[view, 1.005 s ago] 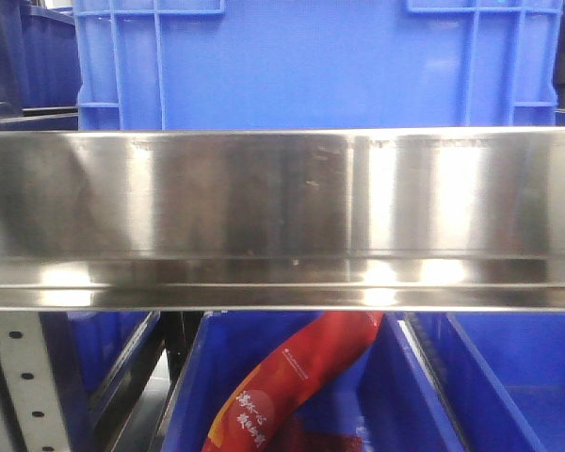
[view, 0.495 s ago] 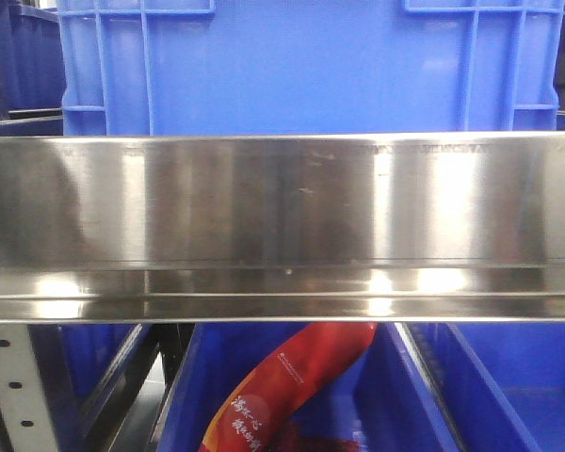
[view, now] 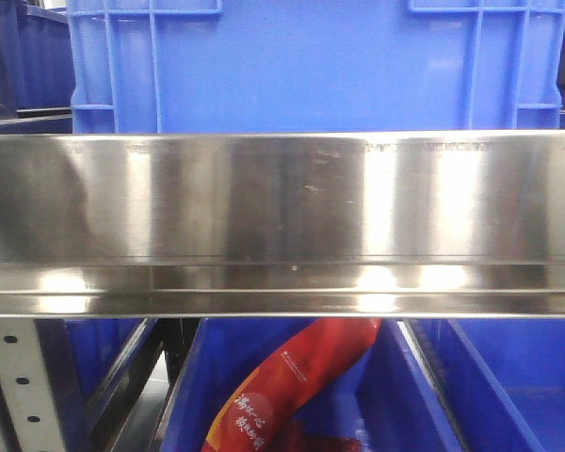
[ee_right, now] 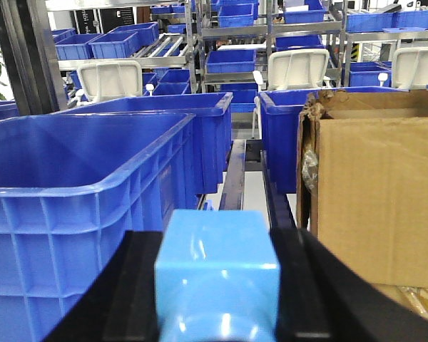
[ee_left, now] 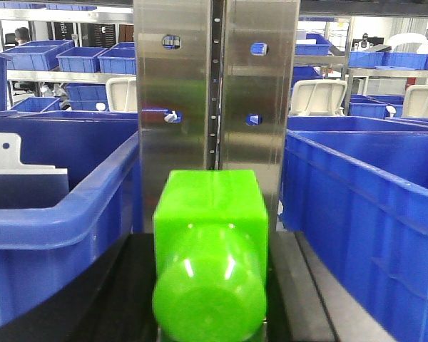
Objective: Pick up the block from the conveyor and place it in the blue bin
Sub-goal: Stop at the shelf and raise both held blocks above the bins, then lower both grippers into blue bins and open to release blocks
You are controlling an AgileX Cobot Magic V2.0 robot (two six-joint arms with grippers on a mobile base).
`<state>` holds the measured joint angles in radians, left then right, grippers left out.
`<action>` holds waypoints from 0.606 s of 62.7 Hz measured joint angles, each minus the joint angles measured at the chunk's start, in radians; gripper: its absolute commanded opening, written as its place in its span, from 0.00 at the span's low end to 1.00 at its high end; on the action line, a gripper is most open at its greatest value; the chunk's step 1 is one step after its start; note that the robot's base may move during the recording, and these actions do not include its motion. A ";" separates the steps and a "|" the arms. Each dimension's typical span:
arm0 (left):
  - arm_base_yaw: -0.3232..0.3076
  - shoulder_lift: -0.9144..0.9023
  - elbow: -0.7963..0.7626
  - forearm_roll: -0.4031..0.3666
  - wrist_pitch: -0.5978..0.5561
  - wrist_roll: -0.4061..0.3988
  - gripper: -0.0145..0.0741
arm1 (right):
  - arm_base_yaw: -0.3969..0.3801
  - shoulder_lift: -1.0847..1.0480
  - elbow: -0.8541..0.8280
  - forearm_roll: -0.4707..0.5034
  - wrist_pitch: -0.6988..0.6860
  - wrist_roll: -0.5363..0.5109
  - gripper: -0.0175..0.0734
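In the left wrist view my left gripper (ee_left: pixel 210 299) is shut on a bright green block (ee_left: pixel 210 214), held between its black fingers (ee_left: pixel 125 292). A blue bin (ee_left: pixel 57 214) lies to its left and another blue bin (ee_left: pixel 364 214) to its right. In the right wrist view my right gripper (ee_right: pixel 217 306) is shut on a light blue block (ee_right: pixel 217 260) between black fingers (ee_right: pixel 125 292). A large blue bin (ee_right: pixel 78 185) stands just left of it. The conveyor is out of view. Neither gripper shows in the front view.
A steel upright (ee_left: pixel 214 92) stands right behind the green block. A cardboard box (ee_right: pixel 378 185) is close on the right of the right gripper. The front view shows a steel rail (view: pixel 282 217), a blue crate (view: pixel 311 66) above it, and a red packet (view: pixel 297 381) in a lower bin.
The front view has shifted slightly sideways and back; the crate above the rail sits almost where it was a second ago. Nothing else differs.
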<state>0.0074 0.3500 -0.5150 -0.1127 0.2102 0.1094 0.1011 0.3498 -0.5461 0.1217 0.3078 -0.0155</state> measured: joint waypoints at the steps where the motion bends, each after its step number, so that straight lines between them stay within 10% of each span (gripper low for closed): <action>1: 0.000 0.000 0.000 0.000 0.000 0.000 0.04 | 0.000 0.000 0.000 0.000 0.000 0.000 0.01; 38: -0.095 -0.001 0.000 0.002 0.000 -0.002 0.04 | 0.000 0.000 0.000 0.000 0.000 0.000 0.01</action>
<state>-0.0872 0.3485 -0.5150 -0.1108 0.2102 0.1075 0.1011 0.3498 -0.5461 0.1217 0.3078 -0.0150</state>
